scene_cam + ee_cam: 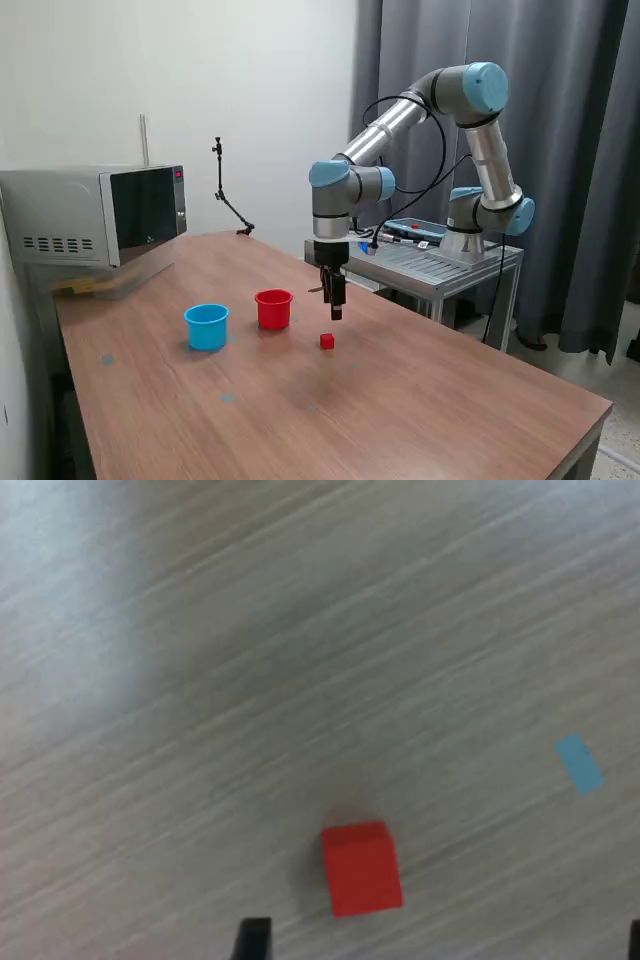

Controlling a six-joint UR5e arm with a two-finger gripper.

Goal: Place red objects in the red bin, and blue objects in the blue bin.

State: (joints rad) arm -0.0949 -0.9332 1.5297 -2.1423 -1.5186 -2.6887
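Red cube (327,341) sits below my gripper (336,313); its jaws look spread. I should centre, drop straight, then pinch.

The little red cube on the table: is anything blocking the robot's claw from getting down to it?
Nothing visible blocks it. The small solid red cube sits alone on the bare wooden table, and the two-finger gripper hangs just above it with only air between them. The round red plastic cup stands apart, toward the exterior view's left.
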